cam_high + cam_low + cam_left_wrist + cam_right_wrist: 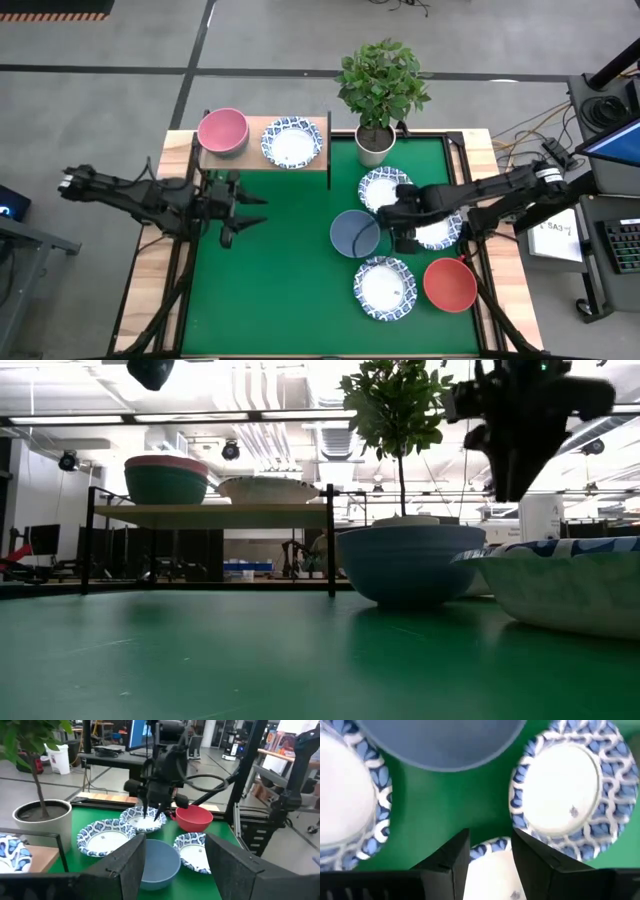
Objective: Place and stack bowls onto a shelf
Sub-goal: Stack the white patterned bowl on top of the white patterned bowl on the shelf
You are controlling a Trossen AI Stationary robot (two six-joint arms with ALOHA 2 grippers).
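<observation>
Near the tabletop's right edge, I am hanging my right gripper (405, 243), jaws apart, over a patterned bowl's (437, 232) rim to grasp it for the shelf (325, 160), while my left gripper (247, 215) is waiting, jaws apart.

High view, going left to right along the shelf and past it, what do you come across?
Pink bowl → patterned-rim bowl, both on the shelf → potted plant beside it on the table.
</observation>
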